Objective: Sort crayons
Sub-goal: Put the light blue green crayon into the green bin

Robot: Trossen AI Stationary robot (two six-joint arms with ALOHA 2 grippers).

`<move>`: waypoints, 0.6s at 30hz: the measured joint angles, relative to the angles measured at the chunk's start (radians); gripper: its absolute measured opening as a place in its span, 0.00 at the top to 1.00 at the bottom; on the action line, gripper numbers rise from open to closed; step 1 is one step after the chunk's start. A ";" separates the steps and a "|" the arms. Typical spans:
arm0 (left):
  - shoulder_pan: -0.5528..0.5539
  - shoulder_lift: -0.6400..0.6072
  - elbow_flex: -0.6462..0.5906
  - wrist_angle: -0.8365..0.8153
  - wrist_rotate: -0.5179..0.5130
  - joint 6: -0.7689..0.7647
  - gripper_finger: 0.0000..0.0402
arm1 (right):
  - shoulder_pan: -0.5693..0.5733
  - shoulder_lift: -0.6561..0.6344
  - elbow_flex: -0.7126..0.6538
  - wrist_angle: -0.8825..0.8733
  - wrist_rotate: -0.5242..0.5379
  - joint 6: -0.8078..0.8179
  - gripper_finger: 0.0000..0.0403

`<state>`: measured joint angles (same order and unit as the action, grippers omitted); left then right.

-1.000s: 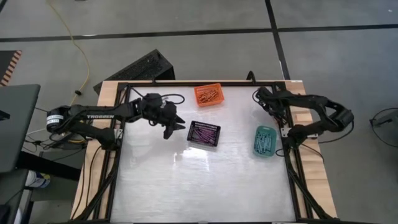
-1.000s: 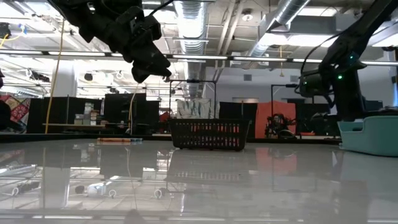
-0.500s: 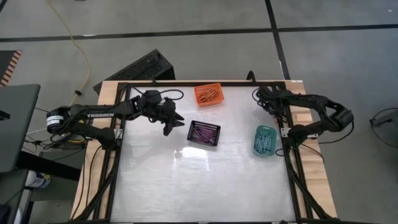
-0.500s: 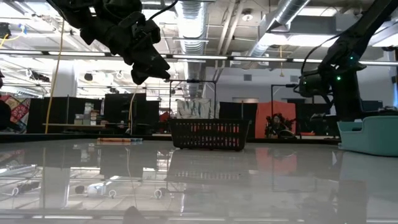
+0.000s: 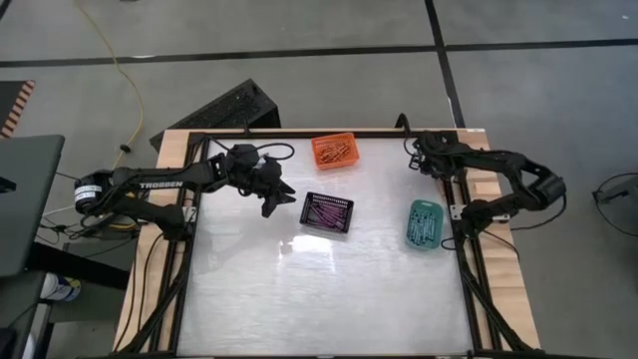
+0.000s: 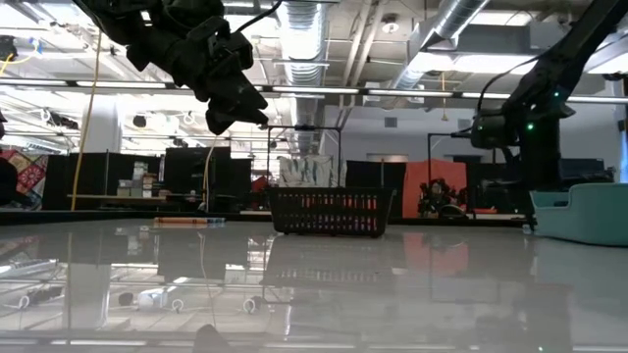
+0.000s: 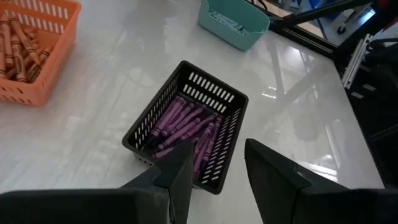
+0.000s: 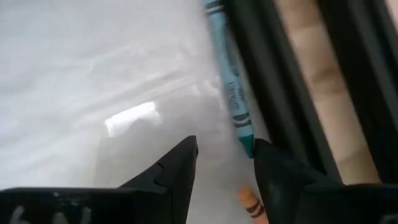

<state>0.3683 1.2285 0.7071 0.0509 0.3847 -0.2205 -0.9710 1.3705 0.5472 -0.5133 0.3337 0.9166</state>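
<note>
— On the glossy white table top (image 5: pixel 329 289), where do the crayons lie?

— Sorted by colour into three small plastic baskets. The purple crayons (image 7: pixel 186 127) fill the black slotted basket (image 5: pixel 327 213) near the middle of the table. The orange crayons (image 7: pixel 15 46) lie in the orange slotted basket (image 5: pixel 334 152) at the far edge, and the teal-blue ones are in the teal basket (image 5: pixel 425 224) at the right side.

— Are any crayons outside the baskets?

— Yes. In the right wrist view one teal-blue crayon (image 8: pixel 229 81) lies on the table, right along the dark metal frame rail (image 8: pixel 273 93). Just beside its tip I see the end of an orange crayon (image 8: pixel 251 203).

— What does the right gripper (image 8: pixel 225 163) do?

— It hangs low over the far right corner of the table, its two dark fingers a little apart and holding nothing. The tip of the teal-blue crayon lies just before the gap between them.

— And the left gripper (image 7: pixel 214 168)?

— It hovers above the table, left of the black basket and apart from it. Its fingers stand partly open and empty, pointing toward the purple crayons.
</note>
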 joint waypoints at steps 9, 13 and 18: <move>0.000 0.000 0.000 0.014 -0.003 -0.001 0.67 | -0.002 -0.113 0.000 0.023 -0.148 -0.110 0.59; 0.000 0.000 0.000 0.013 -0.003 -0.001 0.67 | -0.016 -0.143 -0.001 0.008 -0.142 -0.087 0.59; 0.000 0.000 0.000 0.010 -0.003 -0.007 0.67 | -0.020 -0.154 0.000 0.003 -0.106 -0.028 0.59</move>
<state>0.3683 1.2285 0.7071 0.0608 0.3814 -0.2276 -0.9911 1.2163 0.5468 -0.5104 0.2272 0.8887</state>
